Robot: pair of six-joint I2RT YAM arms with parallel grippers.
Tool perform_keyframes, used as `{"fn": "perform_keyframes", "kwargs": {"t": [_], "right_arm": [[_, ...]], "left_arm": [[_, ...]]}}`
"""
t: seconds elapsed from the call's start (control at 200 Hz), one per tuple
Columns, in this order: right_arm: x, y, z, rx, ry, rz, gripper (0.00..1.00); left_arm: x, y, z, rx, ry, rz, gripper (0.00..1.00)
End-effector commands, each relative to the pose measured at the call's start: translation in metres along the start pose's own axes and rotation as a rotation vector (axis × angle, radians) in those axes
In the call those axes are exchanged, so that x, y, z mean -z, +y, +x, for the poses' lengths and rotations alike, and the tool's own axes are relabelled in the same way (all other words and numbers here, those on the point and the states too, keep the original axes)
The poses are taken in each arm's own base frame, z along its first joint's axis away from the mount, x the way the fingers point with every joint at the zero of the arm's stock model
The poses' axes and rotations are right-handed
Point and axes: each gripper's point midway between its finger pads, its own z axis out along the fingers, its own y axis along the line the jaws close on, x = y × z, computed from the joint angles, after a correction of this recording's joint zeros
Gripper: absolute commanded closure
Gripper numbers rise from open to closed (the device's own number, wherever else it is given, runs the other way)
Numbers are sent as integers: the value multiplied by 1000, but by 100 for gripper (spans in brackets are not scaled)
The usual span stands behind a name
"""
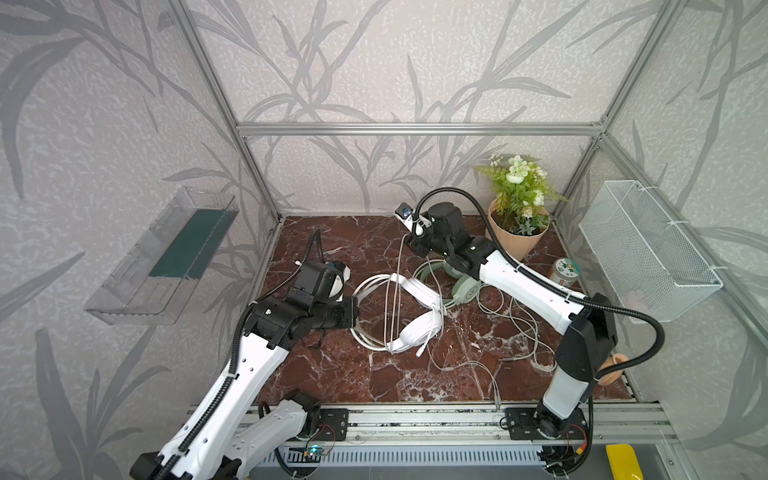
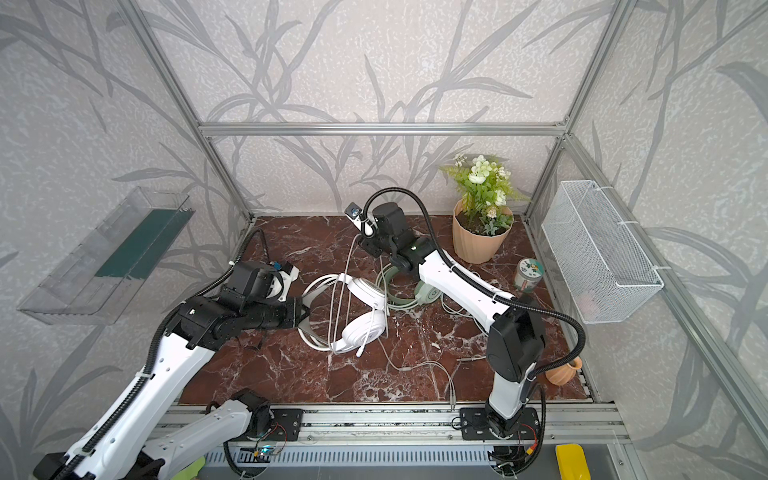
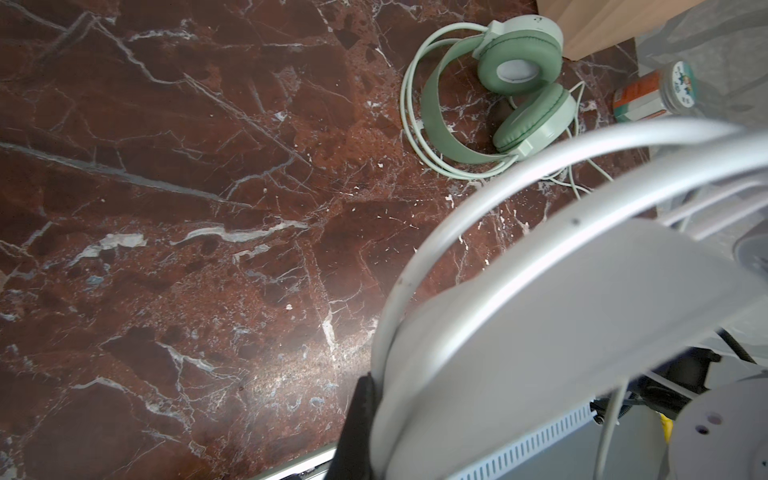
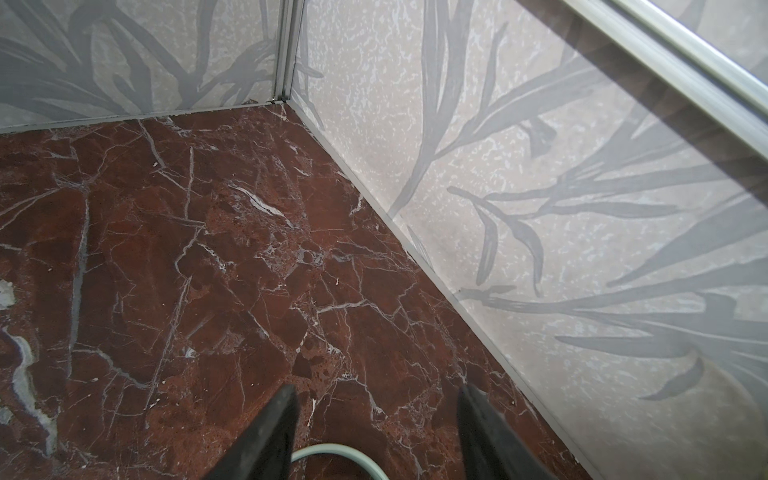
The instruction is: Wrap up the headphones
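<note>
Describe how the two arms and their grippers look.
The left arm and right arm match: white shell links, black joints, a black ribbed cable hose tied alongside each. The right gripper has black tapered fingers; the left gripper is black too.

**Soft, even light; my wrist views blur up close**

Both top views are bright and evenly lit, with only a faint shadow beneath my left arm (image 1: 249,365) on the marble floor (image 1: 332,374). The wide lens splays the frame posts (image 1: 216,83) outward. Through my left wrist view the white headband (image 3: 540,291) looms out of focus. The pale sheen on the floor is possibly overhead glare. My right fingers (image 4: 266,440) look soft too.
</note>
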Motion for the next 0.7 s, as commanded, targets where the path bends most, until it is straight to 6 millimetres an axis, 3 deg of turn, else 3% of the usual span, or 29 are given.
{"fn": "perform_keyframes", "kwargs": {"t": [0.0, 0.115, 0.31, 0.465, 0.545, 0.695], "right_arm": [[-4, -4, -14, -51, -30, -37, 37], [-17, -4, -14, -82, -16, -43, 35], [-46, 0, 14, -150, 58, -62, 35], [-54, 0, 29, -184, 83, -74, 35], [-41, 1, 12, -209, 27, -105, 35], [7, 9, -49, -242, -181, -247, 35]], "left_arm": [[16, -35, -6, -56, -40, 175, 100], [27, -47, -9, -62, -73, 243, 100], [55, -66, -17, -65, -144, 330, 100], [78, -64, -29, -59, -249, 306, 100], [84, -65, -31, -66, -271, 309, 100], [72, -65, -29, -57, -225, 310, 100]]}}
